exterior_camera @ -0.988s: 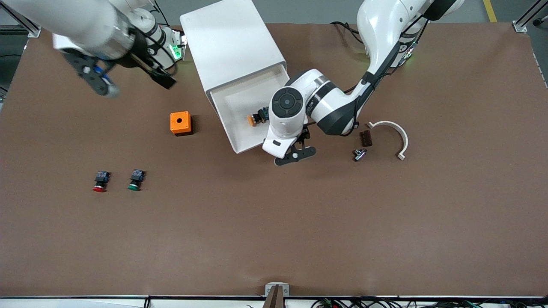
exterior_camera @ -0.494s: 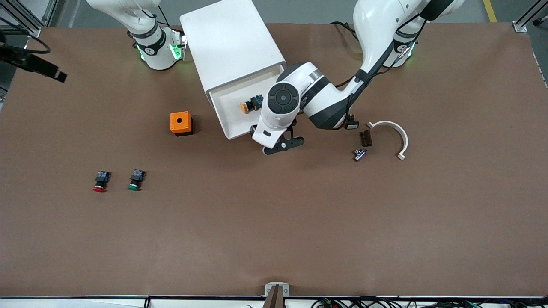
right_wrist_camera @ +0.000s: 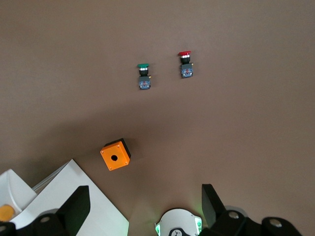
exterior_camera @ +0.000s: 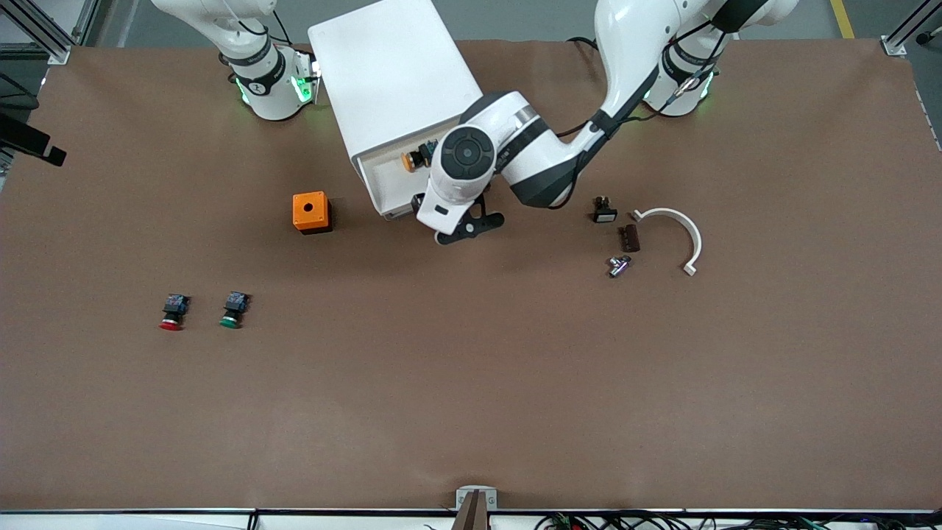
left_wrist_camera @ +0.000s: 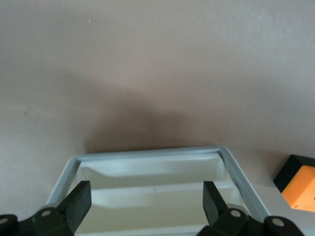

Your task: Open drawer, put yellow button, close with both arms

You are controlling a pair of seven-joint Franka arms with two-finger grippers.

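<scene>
The white cabinet (exterior_camera: pixel 394 73) stands between the arm bases. Its top drawer (exterior_camera: pixel 386 185) is partly open, and the yellow button (exterior_camera: pixel 410 160) lies inside near the cabinet's mouth; the button also shows in the right wrist view (right_wrist_camera: pixel 6 212). My left gripper (exterior_camera: pixel 466 224) is low at the drawer's front. It is open and empty in its wrist view (left_wrist_camera: pixel 146 206), with the white drawer front (left_wrist_camera: pixel 147 169) between its fingers. My right gripper (right_wrist_camera: pixel 142 206) is open and empty, raised high over the right arm's end of the table.
An orange cube (exterior_camera: pixel 310 211) with a hole sits beside the drawer, toward the right arm's end. A red button (exterior_camera: pixel 171 313) and a green button (exterior_camera: pixel 232 311) lie nearer the camera. A white curved piece (exterior_camera: pixel 681 228) and small dark parts (exterior_camera: pixel 628 238) lie toward the left arm's end.
The drawer has slid partway into the cabinet with my left gripper following its front. The button rode in with it. My right arm swung up and out toward the table's edge.
</scene>
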